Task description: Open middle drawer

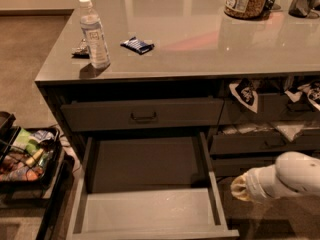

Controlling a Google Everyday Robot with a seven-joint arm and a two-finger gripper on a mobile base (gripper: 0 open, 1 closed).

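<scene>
Dim and warm-toned throughout. Noted overhead glare spots on the countertop [200, 39] toward its far edge. Observed a short shadow beside the water bottle [94, 34] near the front left corner. Found deep shadow under the front edge, behind the open middle drawer [150, 214]. Recorded the gripper [236, 189] palely lit, below the front edge, right of that drawer.

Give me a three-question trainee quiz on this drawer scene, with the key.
1. True or false: the middle drawer is pulled out, and its light-grey inside shows.
2. Where is the gripper? A) on the handle of the closed drawer above; B) low down, to the right of the open drawer's side wall; C) inside the open drawer.
3. Fill in: the water bottle stands upright on the ___.
Key: 1 true; 2 B; 3 countertop.
</scene>
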